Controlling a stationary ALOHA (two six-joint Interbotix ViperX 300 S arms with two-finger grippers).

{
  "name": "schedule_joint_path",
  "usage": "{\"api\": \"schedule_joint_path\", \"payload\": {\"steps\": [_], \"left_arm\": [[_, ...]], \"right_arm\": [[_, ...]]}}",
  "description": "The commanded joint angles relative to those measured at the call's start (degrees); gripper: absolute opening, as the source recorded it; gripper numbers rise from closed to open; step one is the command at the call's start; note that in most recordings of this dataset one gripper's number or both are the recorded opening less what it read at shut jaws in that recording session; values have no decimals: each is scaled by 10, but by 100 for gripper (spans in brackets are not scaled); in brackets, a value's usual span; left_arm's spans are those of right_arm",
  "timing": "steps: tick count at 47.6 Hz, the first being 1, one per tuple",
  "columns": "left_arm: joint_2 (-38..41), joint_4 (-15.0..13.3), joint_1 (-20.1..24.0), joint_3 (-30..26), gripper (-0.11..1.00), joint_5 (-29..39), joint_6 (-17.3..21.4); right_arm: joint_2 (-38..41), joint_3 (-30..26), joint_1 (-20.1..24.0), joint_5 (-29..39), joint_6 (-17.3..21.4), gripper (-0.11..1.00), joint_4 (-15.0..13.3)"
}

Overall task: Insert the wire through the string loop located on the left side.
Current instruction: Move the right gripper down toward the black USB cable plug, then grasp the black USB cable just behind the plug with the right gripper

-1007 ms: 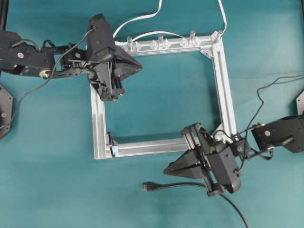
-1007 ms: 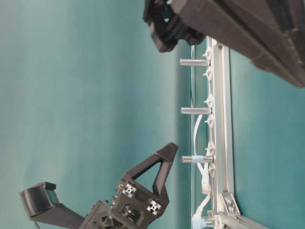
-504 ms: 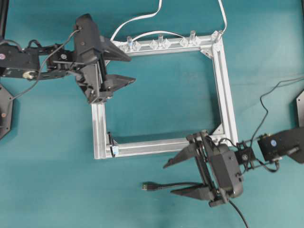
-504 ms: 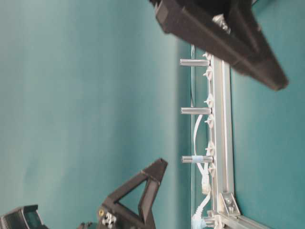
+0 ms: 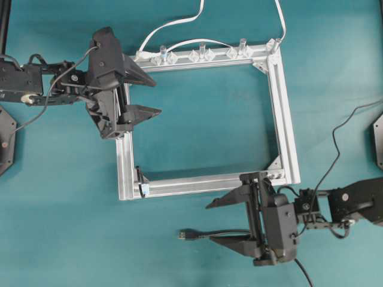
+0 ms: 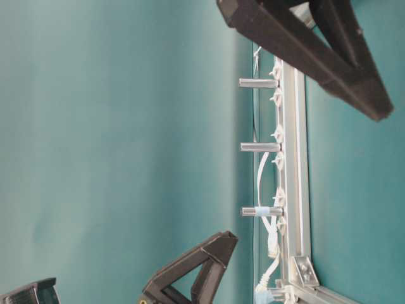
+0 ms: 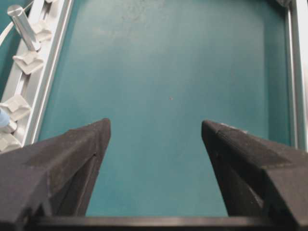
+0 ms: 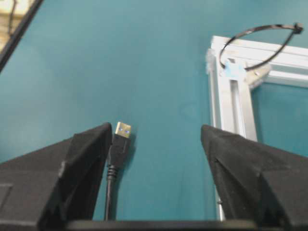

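- Nearest us, our right gripper (image 5: 216,222) stood spread wide and empty, its black fingers (image 8: 89,159) straddling the end of the long thin black wire (image 5: 218,233).
- Its small black plug with the metal tip (image 8: 120,137) lay flat on the teal table (image 5: 197,131), just beside the inner face of one finger; we could not tell whether they touched.
- Beyond it, at the lower left corner of the square silver aluminium frame (image 5: 281,107), the thin dark string loop (image 8: 260,41) arched up from its pale blue base, well apart from the plug.
- Farther off, our left gripper (image 5: 152,97) stood equally spread and empty above the frame's upper left corner.
- Farthest, silver metal pegs (image 6: 258,147) and white cables (image 5: 173,24) lined the top bar.
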Motion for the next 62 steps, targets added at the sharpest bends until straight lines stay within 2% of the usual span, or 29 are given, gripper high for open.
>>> {"api": "schedule_joint_path", "payload": {"steps": [1, 21, 32, 62], "left_arm": [[-11, 2, -2, -4, 83, -3, 4], [-29, 2, -2, 17, 83, -3, 2], [-36, 2, -2, 27, 83, -3, -1], [-35, 2, -2, 33, 83, -3, -2]], "right_arm": [[4, -15, 8, -9, -3, 78, 14], [47, -41, 10, -5, -2, 78, 17], [65, -40, 9, 12, -1, 78, 30], [105, -52, 9, 20, 9, 78, 28]]}}
